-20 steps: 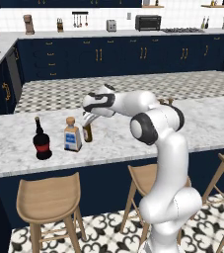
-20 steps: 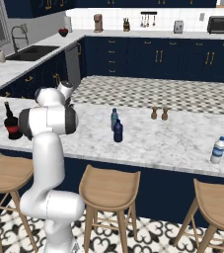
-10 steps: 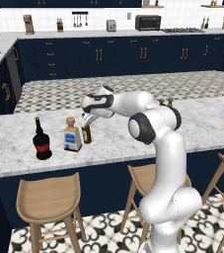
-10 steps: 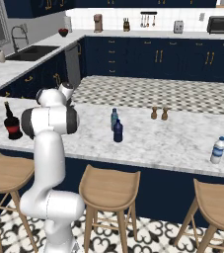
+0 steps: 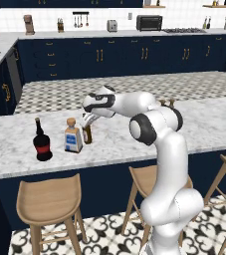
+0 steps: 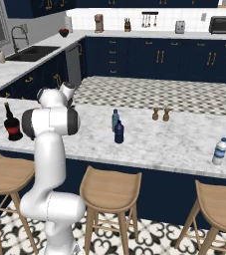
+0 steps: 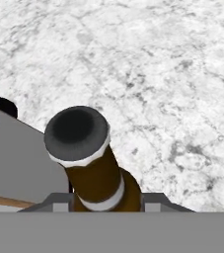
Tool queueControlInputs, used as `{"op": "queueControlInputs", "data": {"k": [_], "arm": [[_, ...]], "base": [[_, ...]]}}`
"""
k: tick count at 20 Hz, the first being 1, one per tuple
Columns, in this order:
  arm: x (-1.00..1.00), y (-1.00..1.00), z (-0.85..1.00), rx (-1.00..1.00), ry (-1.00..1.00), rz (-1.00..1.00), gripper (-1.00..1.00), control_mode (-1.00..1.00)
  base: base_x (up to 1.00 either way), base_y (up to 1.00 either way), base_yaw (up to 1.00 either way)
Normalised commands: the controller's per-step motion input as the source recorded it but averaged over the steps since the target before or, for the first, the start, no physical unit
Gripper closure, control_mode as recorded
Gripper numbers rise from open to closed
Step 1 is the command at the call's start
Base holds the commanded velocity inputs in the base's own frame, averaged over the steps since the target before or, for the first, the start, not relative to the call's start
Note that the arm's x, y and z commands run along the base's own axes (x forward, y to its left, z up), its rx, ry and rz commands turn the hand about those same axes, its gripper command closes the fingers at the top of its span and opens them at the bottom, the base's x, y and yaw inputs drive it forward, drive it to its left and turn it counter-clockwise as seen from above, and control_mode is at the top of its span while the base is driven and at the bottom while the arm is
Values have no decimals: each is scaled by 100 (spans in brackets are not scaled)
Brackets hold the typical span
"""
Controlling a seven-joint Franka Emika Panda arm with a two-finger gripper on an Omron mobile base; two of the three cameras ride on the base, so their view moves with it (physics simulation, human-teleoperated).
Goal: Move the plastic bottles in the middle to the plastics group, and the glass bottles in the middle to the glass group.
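One amber-brown bottle, dark cap, white neck bands, upright on marble counter just beside square cork-stoppered bottle. Gripper clamped on neck. Unchanged since half-second ago.

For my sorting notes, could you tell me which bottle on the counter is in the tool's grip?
The amber-brown bottle, beside the square clear bottle; the tool is closed on its neck, while the others stand free.

White marble counter spreads under the tool; three wooden stools line its near edge, below; patterned tile floor beneath them; beyond, navy cabinets along the far wall; sink with faucet off to the left; toaster oven on the back counter.
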Motion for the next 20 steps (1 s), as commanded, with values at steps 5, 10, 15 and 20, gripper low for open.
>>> {"op": "queueControlInputs", "data": {"k": [5, 10, 15, 20], "arm": [[0, 0, 0, 0, 0, 0, -100, -100], [0, 0, 0, 0, 0, 0, -100, -100], [-2, -4, 3, 0, -1, 0, -100, -100], [-33, -56, 31, 0, -2, -4, -100, -100]], "base": [[0, 0, 0], [0, 0, 0], [0, 0, 0], [0, 0, 0]]}}
